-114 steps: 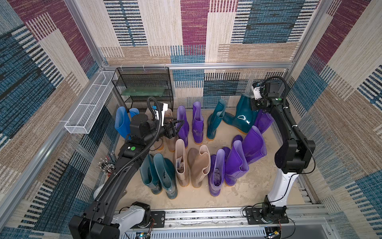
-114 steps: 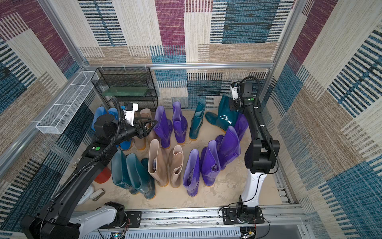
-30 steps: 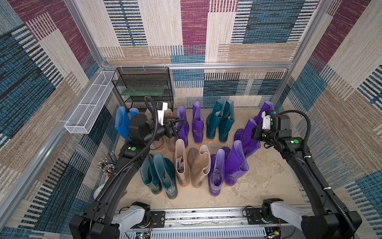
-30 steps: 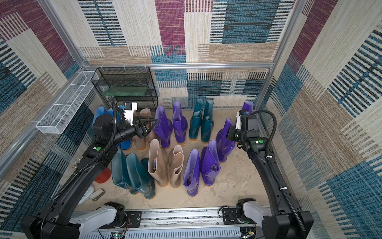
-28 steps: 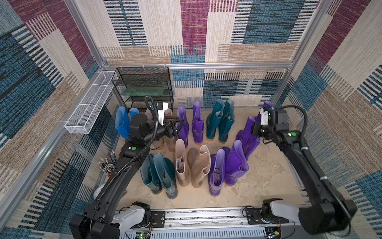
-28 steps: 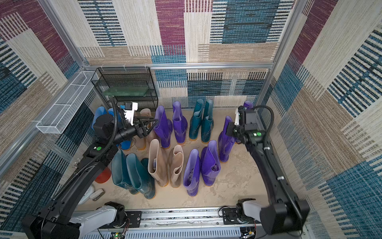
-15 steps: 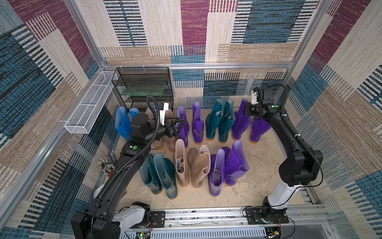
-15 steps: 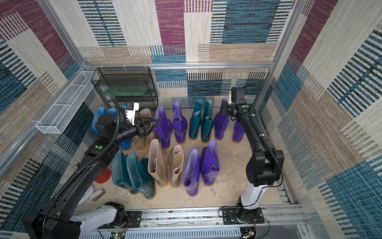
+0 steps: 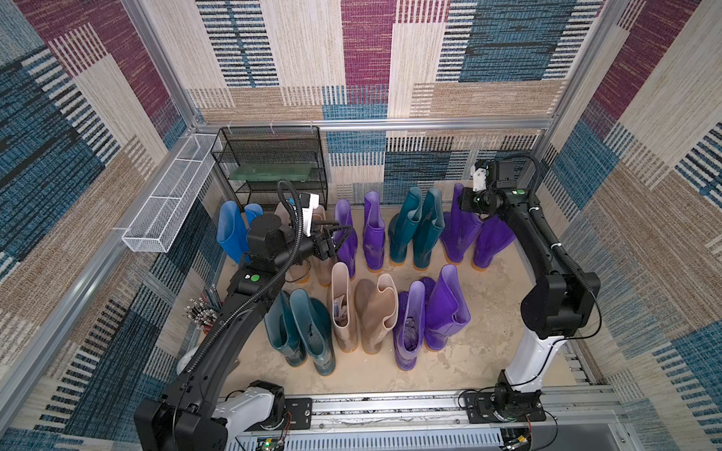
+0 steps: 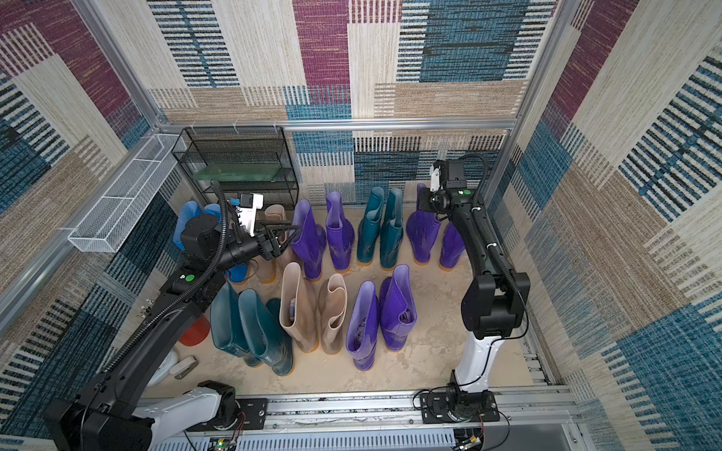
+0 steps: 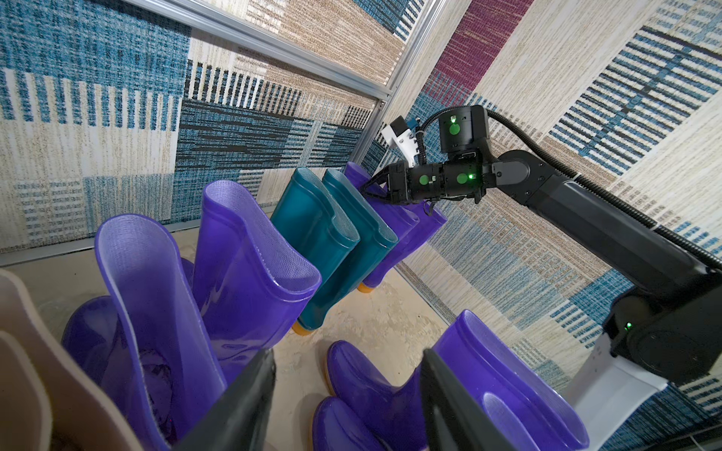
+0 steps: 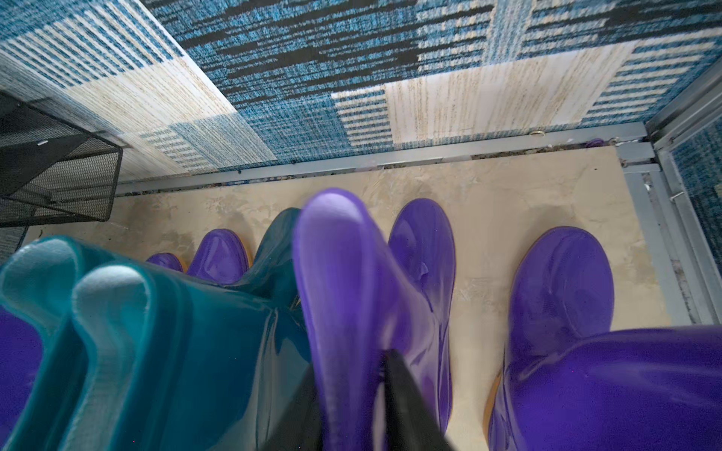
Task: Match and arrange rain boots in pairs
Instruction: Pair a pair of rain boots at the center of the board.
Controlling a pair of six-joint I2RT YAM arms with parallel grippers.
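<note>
One purple boot [image 9: 459, 228] now beside mate [image 9: 490, 242], far right corner of floor [image 9: 496, 312]; right gripper [image 11: 369, 190] now letting go of cuff; left gripper [image 9: 342, 236] wide, empty.

Six purple boots [image 9: 373, 234], four teal boots [image 9: 404, 230], four beige boots [image 9: 377, 316], two blue boots [image 9: 228, 230], one black rack [image 9: 269, 162].

You get bare floor [image 9: 496, 308] right of the near row of boots [image 9: 375, 308], though the right arm [image 9: 529, 234] leans over it to the far purple boot [image 9: 459, 230]. Between the 2 rows, only a narrow lane. The black wire rack [image 9: 273, 164] fills the far left corner.
</note>
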